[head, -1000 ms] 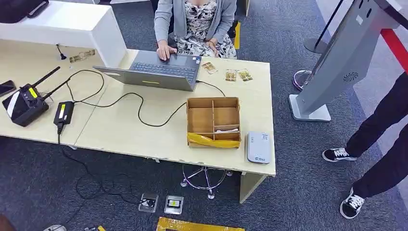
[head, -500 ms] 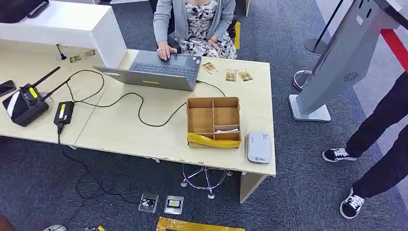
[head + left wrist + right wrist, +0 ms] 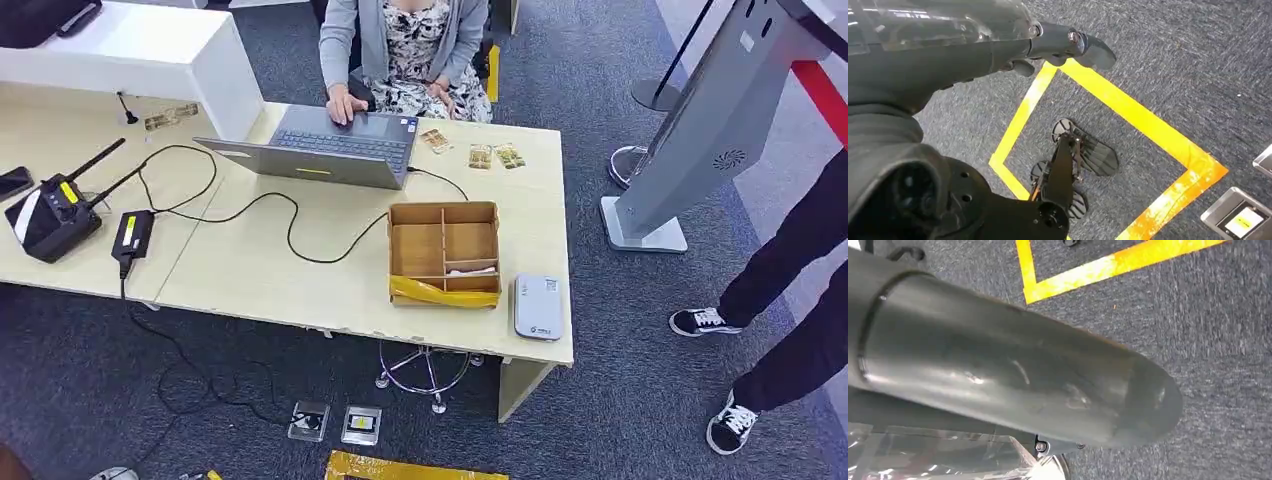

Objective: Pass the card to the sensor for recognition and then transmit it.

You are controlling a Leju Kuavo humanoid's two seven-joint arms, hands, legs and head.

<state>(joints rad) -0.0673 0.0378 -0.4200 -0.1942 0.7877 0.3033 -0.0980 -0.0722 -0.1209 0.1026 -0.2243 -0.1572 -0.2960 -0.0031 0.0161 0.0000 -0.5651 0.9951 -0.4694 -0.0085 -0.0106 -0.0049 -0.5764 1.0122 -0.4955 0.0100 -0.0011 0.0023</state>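
Both arms hang down by the floor; the left hand (image 3: 1013, 47) hovers over grey carpet with yellow tape (image 3: 1143, 125), fingers stretched out fairly straight, nothing in it and touching nothing; the right hand (image 3: 1048, 390) is just a big grey thumb up close over the same carpet, so whether it's open or closed can't be told. Up on the desk (image 3: 270, 270), the white card (image 3: 472, 270) lies in the near right compartment of the cardboard box (image 3: 444, 254); the grey sensor (image 3: 538, 306) sits just beside the box, near the desk's corner; a person (image 3: 405, 45) types on a laptop (image 3: 330, 148) at the far side.
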